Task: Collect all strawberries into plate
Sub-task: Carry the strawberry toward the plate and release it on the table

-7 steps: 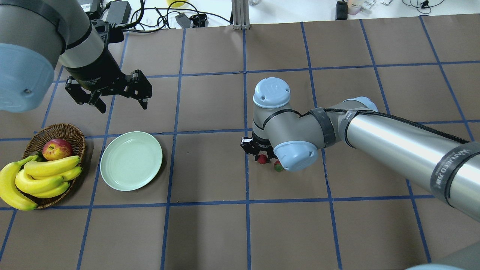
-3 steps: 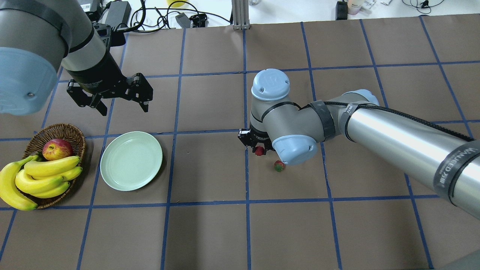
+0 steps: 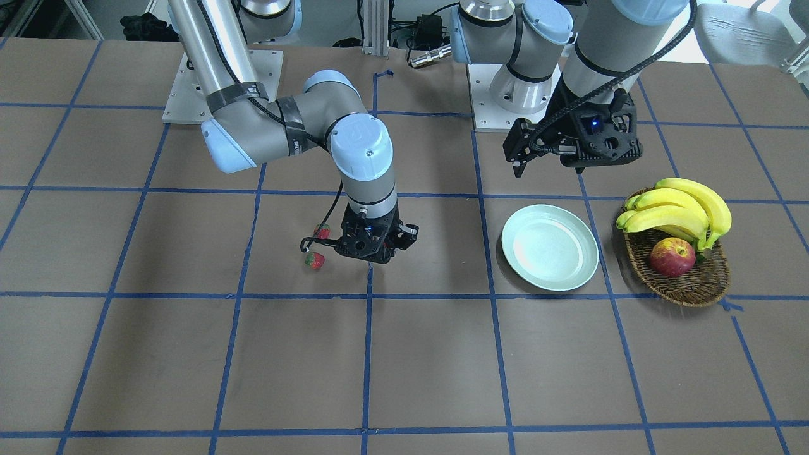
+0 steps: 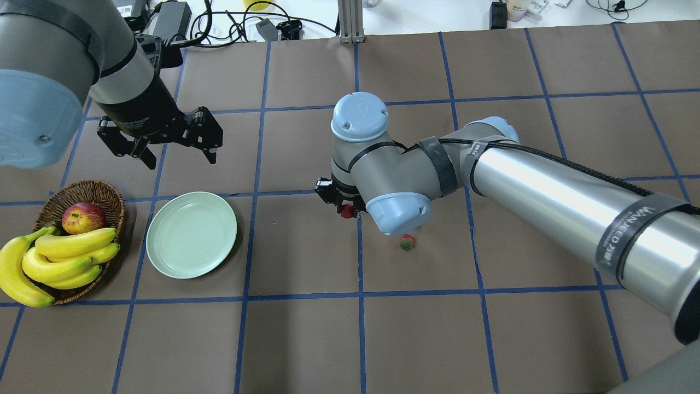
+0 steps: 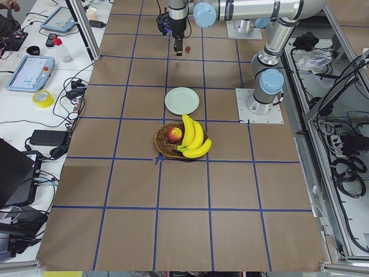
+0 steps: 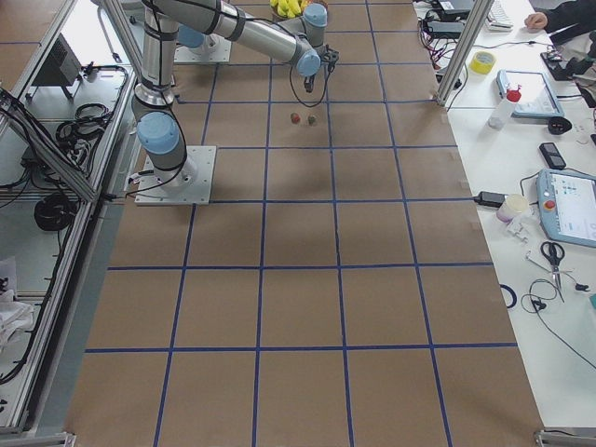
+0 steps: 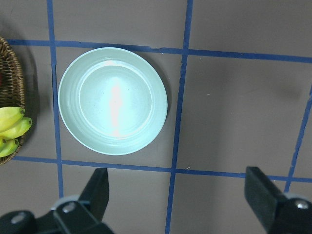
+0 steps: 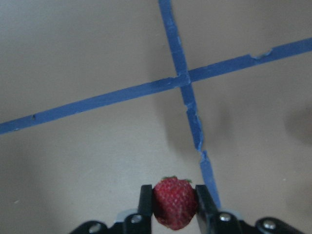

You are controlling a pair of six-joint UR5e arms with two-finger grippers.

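My right gripper [image 8: 173, 189] is shut on a red strawberry [image 8: 174, 204] and holds it above a blue tape cross. From overhead, that strawberry [image 4: 346, 211] shows just under the right wrist. A second strawberry [image 4: 406, 242] lies on the table to its right. The front-facing view shows two strawberries on the table, one [image 3: 322, 230] behind the other [image 3: 315, 260], left of the right gripper [image 3: 373, 245]. The mint-green plate [image 4: 191, 234] is empty, to the left of the held strawberry. My left gripper [image 4: 179, 155] hangs open beyond the plate [image 7: 113, 101], holding nothing.
A brown wicker basket [image 4: 112, 192] with bananas [image 4: 65, 254] and a red-yellow apple [image 4: 83, 217] sits left of the plate. Cables and power bricks [image 4: 175, 16] lie along the far table edge. Blue tape lines grid the brown table.
My right arm has moved left toward the plate, carrying the strawberry with it. One strawberry it had covered now lies in the open. The left arm has barely moved.
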